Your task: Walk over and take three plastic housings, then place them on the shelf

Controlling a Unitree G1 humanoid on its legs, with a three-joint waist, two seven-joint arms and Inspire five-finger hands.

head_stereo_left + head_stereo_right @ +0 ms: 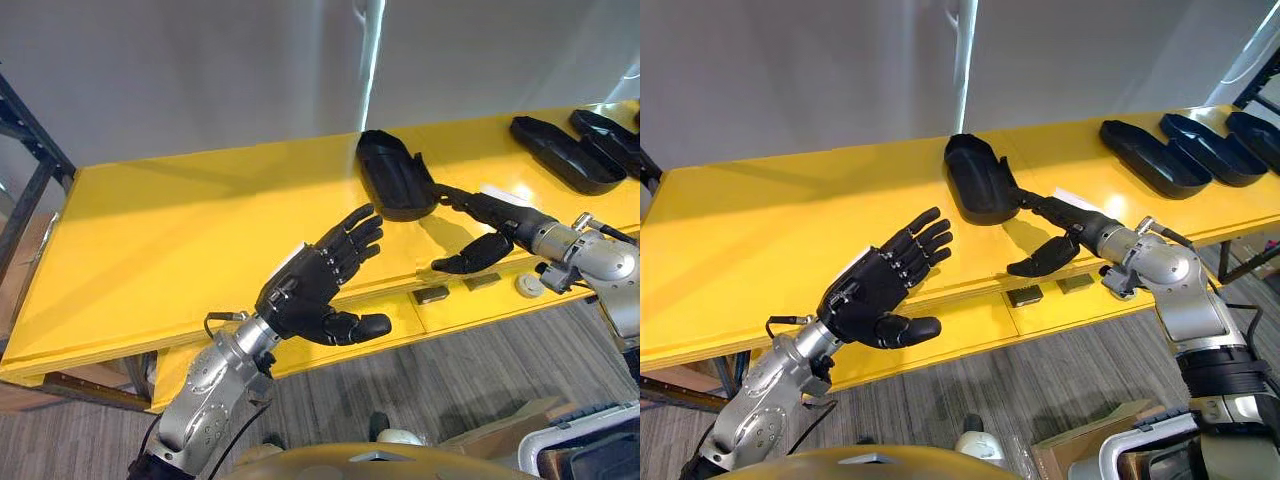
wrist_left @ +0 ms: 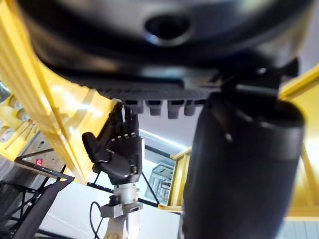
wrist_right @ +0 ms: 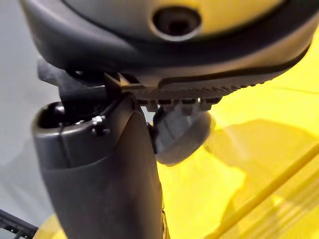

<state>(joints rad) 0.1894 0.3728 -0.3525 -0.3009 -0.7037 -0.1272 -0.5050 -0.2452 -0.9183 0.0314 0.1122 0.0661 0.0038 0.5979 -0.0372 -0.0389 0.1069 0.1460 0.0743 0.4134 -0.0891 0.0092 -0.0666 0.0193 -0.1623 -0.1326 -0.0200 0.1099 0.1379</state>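
Note:
A black plastic housing [image 1: 395,175] lies hollow side up near the middle of the yellow table [image 1: 180,230]. My right hand [image 1: 492,214] reaches in from the right, open. Its straight fingers touch the housing's near right end, and its thumb [image 1: 470,258] hangs spread below, apart from the housing. The right wrist view shows that housing [image 3: 180,140] just past the fingers. More black housings [image 1: 1155,155] [image 1: 1205,148] lie side by side at the table's far right. My left hand [image 1: 312,285] hovers open over the table's front edge, holding nothing.
Two small dark blocks [image 1: 431,294] [image 1: 482,282] and a white round piece [image 1: 530,285] sit on the lower yellow ledge under the table's front. A dark metal frame [image 1: 25,150] stands at the left end. A bin [image 1: 585,445] stands on the floor at the lower right.

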